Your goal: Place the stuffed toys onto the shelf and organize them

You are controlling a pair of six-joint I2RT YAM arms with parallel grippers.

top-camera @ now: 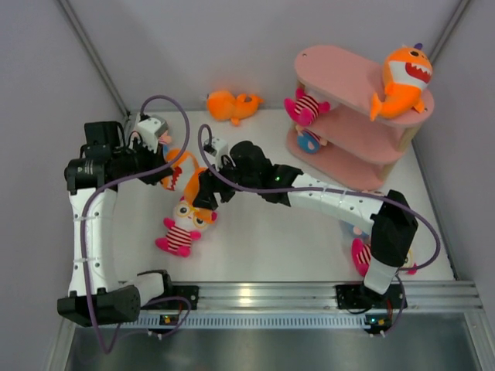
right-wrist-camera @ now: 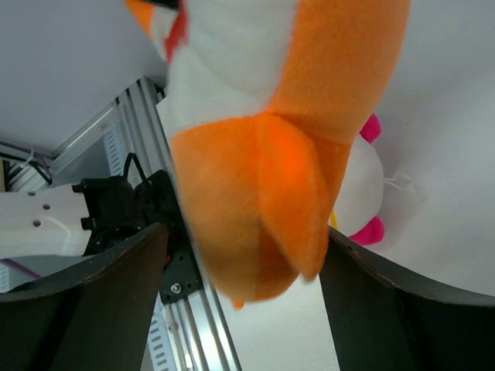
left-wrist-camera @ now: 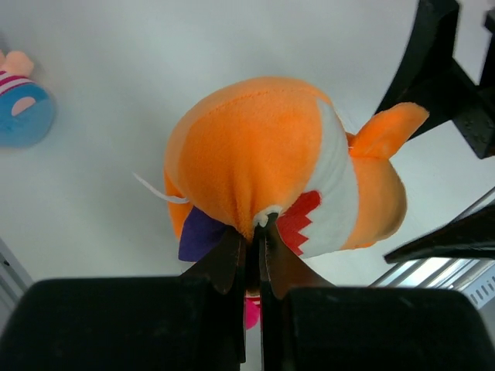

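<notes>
On the white table (top-camera: 255,232) the shelf (top-camera: 348,77) fills the far right corner. Near the left edge my left gripper (left-wrist-camera: 254,232) pinches an orange shark (left-wrist-camera: 255,154). My right gripper (right-wrist-camera: 240,239) has its jaws wide open around it.

Left arm (top-camera: 91,224) and right arm (top-camera: 325,197) meet at a shark (top-camera: 184,168) left of centre; another shark (top-camera: 404,81) tops the shelf (top-camera: 340,73), far right
</notes>
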